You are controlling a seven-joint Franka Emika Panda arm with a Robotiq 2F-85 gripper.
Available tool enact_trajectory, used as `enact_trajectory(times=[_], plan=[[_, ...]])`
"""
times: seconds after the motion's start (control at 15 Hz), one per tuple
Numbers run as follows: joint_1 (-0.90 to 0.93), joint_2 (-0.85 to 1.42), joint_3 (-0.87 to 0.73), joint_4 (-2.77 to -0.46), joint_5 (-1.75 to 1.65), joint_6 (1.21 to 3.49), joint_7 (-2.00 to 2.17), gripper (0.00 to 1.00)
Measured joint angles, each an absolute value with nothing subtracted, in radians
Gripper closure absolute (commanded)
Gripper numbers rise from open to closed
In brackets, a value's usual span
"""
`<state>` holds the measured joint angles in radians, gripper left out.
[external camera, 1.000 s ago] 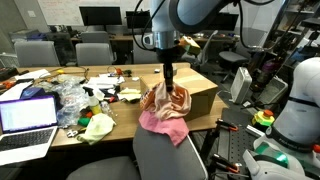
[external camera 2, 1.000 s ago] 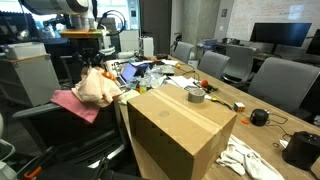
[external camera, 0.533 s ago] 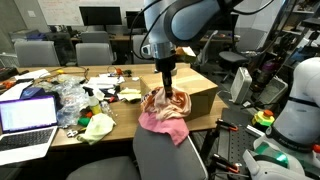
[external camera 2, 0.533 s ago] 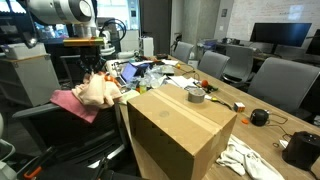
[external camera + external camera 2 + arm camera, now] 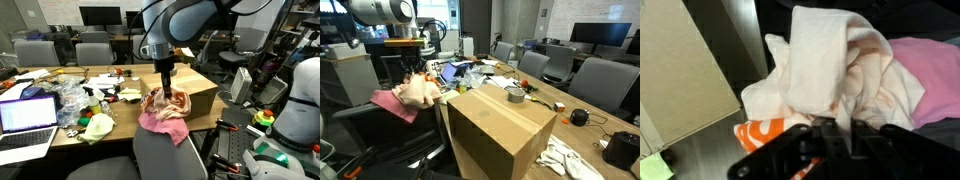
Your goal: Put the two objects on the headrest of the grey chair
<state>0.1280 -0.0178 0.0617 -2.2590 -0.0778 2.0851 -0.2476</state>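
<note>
A cream and orange cloth [image 5: 166, 103] lies bunched on a pink cloth [image 5: 163, 126], which is draped over the headrest of the grey chair [image 5: 166, 156]. Both cloths also show in an exterior view, the cream one [image 5: 417, 90] on the pink one [image 5: 392, 103]. My gripper [image 5: 166, 90] stands straight down on the cream cloth. In the wrist view my gripper [image 5: 830, 126] is shut on a fold of the cream cloth [image 5: 823, 66], with the pink cloth [image 5: 928, 72] to the right.
A large cardboard box [image 5: 203, 96] stands on the table right beside the headrest; it also shows in the other exterior view [image 5: 500, 125]. A laptop [image 5: 27, 118], plastic bags [image 5: 70, 98] and clutter cover the table. Other office chairs [image 5: 595, 80] stand around.
The arm came down a little onto the cloth pile between one second ago and half a second ago. Since then nothing has visibly moved.
</note>
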Motion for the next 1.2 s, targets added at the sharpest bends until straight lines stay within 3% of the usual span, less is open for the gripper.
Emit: enact_trajectory(times=[0.13, 0.67, 0.8, 1.2], plan=[[0.128, -0.018, 0.062, -2.259, -0.078, 2.085, -0.246, 0.64], [0.128, -0.018, 0.062, -2.258, -0.078, 2.085, -0.238, 0.05], [0.128, -0.018, 0.062, -2.256, -0.078, 2.085, -0.237, 0.00], [0.117, -0.032, 0.062, -2.241, -0.078, 2.089, -0.224, 0.00]])
